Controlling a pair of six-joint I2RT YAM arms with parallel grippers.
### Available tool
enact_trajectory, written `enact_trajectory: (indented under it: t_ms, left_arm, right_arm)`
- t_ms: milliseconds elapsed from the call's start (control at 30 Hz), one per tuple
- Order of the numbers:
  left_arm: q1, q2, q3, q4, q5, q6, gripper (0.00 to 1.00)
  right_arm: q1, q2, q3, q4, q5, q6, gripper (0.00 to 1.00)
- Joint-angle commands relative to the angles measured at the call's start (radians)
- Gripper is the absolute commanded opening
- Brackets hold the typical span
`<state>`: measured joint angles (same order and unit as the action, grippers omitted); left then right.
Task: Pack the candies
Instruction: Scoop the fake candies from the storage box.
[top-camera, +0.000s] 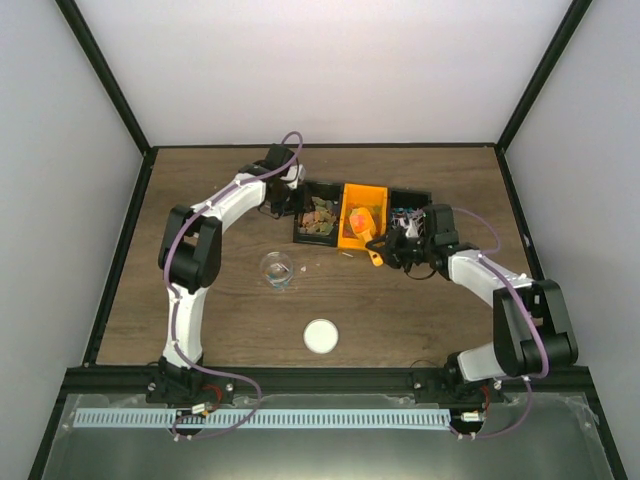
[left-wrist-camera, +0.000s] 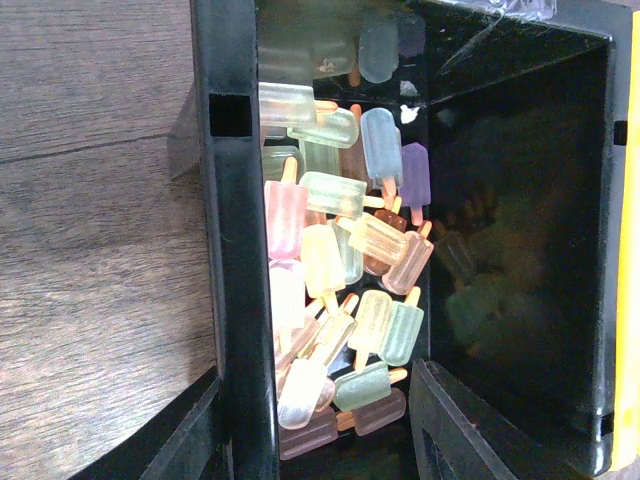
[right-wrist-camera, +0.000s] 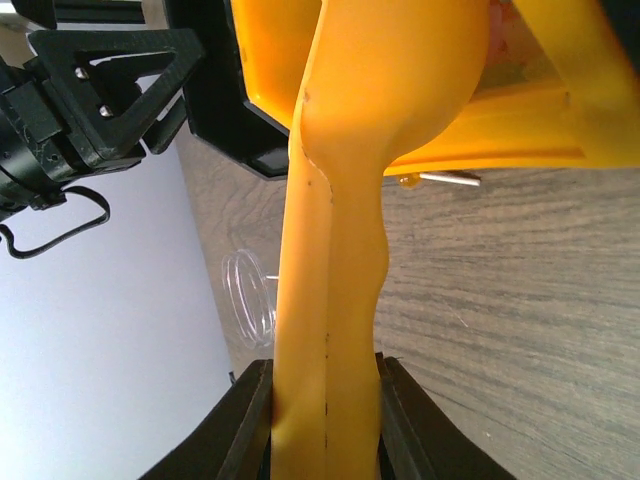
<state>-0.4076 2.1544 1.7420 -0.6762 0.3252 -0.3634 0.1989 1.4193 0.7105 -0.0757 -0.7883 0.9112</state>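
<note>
- Top external view shows the tabletop (top-camera: 400, 310) laid out for packing. Three bins stand in a row at the far side, and I'd say the job is barely started.
- Left arm (top-camera: 215, 215) reaches over to the left black bin (left-wrist-camera: 235, 250). The left jaws hang about half open across that bin's near wall, one finger outside it and one over the inside, and they hold nothing that I can see.
- Right arm (top-camera: 480, 275) comes in from the other side. The right jaws are clamped on the handle of the orange scoop (right-wrist-camera: 340, 200).
- The scoop's bowl is held above the orange bin (top-camera: 365, 187) in the middle. Something reddish sits in it, but from above I can't tell how much.
- Right black bin (top-camera: 410, 195) sits just beside the right wrist, so that arm has little room to swing.
- A clear jar (top-camera: 277, 268) stands open on the tabletop, well apart from the scoop and in front of the bins. I can't tell whether anything is in it.
- A white lid (top-camera: 321, 336) lies flat nearer the arm bases, not yet on the jar.
- The candies (left-wrist-camera: 330, 280), little pastel lolly shapes on sticks, are heaped in the left black bin under the left wrist, with more in the other two bins.
- What's left, by my reckoning: carry a scoopful to the jar, tip it in, then fit the lid.
</note>
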Motion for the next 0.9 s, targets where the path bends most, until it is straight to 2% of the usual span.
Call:
enact_trajectory:
  t_ms: [0,400,867]
  left_arm:
    - [-0.002,0.011,0.036,-0.006,0.017,0.001,0.48]
    - [0.000,-0.019,0.034,0.003,0.040,-0.016,0.48]
    - [0.008,-0.148,-0.014,0.025,0.057,-0.063,0.50]
  right_arm:
    - [-0.026,-0.043,-0.037,0.098,-0.062,0.054,0.01]
    - [-0.047,-0.138,-0.107,0.212,-0.148,0.070,0.01]
    - [-0.046,-0.262,-0.088,0.119,-0.273,0.070,0.01]
